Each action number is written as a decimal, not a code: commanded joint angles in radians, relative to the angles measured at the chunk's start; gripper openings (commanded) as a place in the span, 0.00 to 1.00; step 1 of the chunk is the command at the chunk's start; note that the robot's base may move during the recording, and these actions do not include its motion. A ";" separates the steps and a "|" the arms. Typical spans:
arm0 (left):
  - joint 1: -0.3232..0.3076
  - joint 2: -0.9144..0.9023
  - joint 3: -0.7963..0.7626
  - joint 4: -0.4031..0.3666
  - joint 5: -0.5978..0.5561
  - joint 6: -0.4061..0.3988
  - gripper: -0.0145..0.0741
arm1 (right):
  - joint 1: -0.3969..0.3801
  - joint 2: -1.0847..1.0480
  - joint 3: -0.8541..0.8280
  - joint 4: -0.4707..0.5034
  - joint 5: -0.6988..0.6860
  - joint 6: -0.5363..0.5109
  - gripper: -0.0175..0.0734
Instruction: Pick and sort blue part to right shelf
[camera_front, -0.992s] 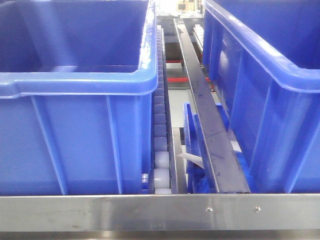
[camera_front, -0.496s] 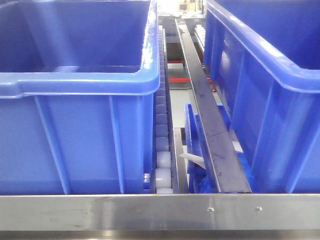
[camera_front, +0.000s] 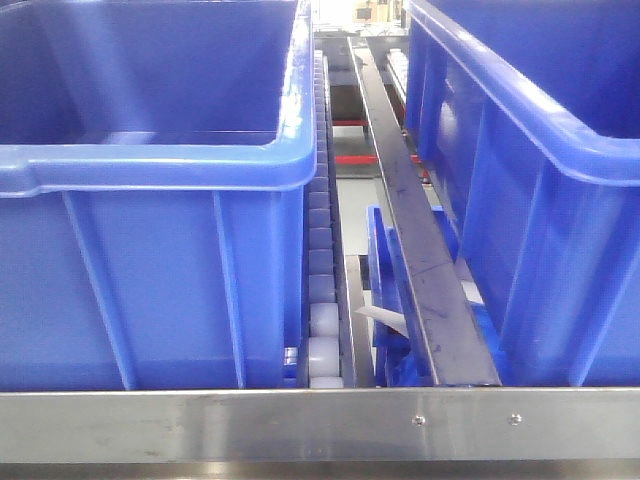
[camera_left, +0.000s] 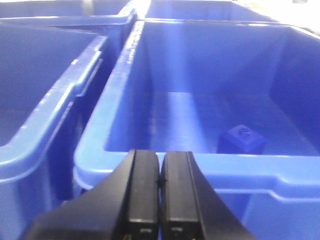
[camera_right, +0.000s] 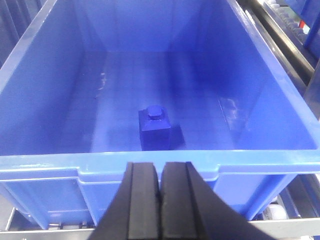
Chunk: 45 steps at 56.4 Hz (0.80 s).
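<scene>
Your blue part (camera_right: 156, 128) sits in the right shelf (camera_front: 320, 424) bin (camera_right: 30, 75) already; both claws, left claw (camera_left: 159, 181) and right claw (camera_right: 160, 190), are closed and empty; the sort looks done.

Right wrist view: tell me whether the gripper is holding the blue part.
No. The right gripper is shut on nothing at the near rim, while the blue part sits loose on the floor of the bin.

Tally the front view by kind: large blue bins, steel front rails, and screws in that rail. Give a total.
Large blue bins: 2
Steel front rail: 1
Screws in the rail: 2
Total: 5
</scene>
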 joint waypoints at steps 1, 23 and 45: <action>-0.008 -0.026 0.031 -0.009 -0.097 0.002 0.30 | -0.002 0.017 -0.023 -0.008 -0.086 -0.007 0.23; -0.008 -0.026 0.031 -0.009 -0.093 0.002 0.30 | -0.002 0.017 -0.023 -0.008 -0.086 -0.007 0.23; -0.008 -0.026 0.031 -0.009 -0.093 0.002 0.30 | -0.002 0.017 -0.023 -0.008 -0.086 -0.007 0.23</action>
